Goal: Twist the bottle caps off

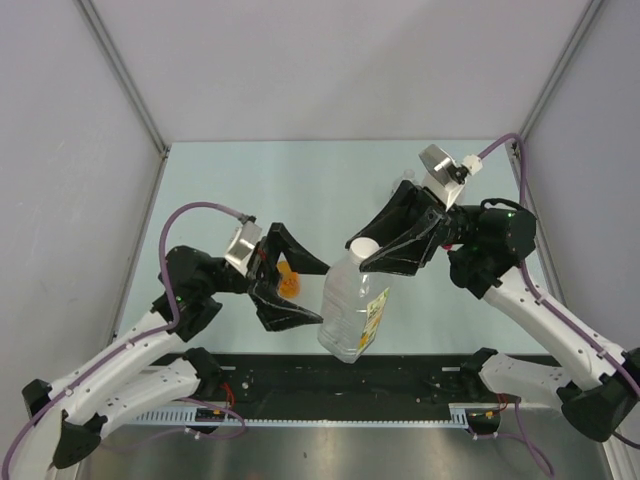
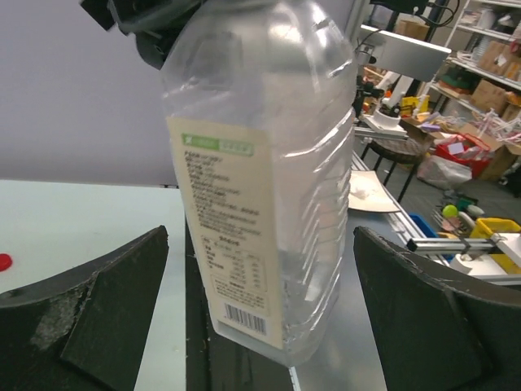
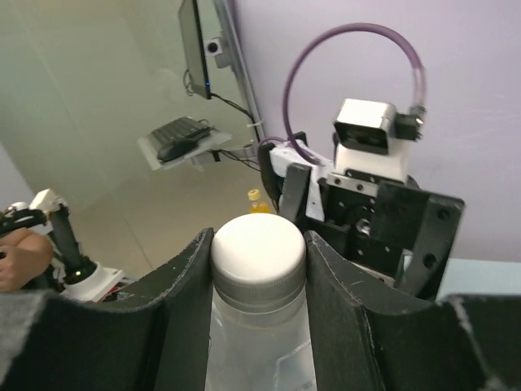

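White cap [image 3: 258, 244] is on top of the big clear bottle [image 1: 352, 315], with the right gripper [image 1: 358, 255] pinching it. Left gripper [image 1: 320, 292] is spread wide just beside the bottle's body, not touching. The bottle looks empty, light, squashy and slick, so I'd clamp the ribbed middle gently.

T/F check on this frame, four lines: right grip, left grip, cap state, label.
1. The right gripper is closed on the white cap. True.
2. The left gripper is clamped on the bottle. False: its fingers stand open on either side of the bottle, with a gap on each side.
3. The white cap is off the bottle. False: it sits on the neck.
4. The label faces the left wrist camera. True.
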Robot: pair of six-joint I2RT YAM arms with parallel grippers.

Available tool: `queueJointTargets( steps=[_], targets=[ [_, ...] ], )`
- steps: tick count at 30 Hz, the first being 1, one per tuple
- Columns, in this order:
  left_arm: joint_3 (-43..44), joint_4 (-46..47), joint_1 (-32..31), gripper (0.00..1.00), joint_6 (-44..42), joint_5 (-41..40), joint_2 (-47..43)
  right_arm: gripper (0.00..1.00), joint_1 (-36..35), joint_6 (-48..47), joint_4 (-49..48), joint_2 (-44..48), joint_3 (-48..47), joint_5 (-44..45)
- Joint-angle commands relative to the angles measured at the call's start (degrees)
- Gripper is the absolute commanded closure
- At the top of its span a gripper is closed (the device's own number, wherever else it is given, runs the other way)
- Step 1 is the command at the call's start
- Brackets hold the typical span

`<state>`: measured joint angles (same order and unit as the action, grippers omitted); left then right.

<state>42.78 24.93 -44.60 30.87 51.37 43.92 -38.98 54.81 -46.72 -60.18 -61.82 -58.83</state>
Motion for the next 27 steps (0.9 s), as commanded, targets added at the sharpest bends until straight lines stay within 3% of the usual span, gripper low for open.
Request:
queueJointTargets(
  steps=[1, 9, 18, 27],
  targets=[
    [-1.12, 7.85, 0.13, 0.0, 4.19, 2.85, 1.25, 1.0, 0.48, 16.01, -22.87, -2.83, -0.84, -2.87],
    [-0.25, 12.16, 0.13, 0.0, 7.44, 2.94, 4.24, 1.0, -0.13, 17.35, -26.23, -5.29, -1.63, -3.4],
    [-0.95, 24.02, -0.57, 0.0, 15.36, 4.61, 9.42, 1.0, -1.45, 15.77, -26.67, -6.96, -2.25, -3.49],
    [-0.07, 18.95, -6.46, 0.0, 10.09, 2.95, 11.45, 1.0, -1.54, 13.05, -24.65, -7.76, -2.87, -3.05]
  ],
)
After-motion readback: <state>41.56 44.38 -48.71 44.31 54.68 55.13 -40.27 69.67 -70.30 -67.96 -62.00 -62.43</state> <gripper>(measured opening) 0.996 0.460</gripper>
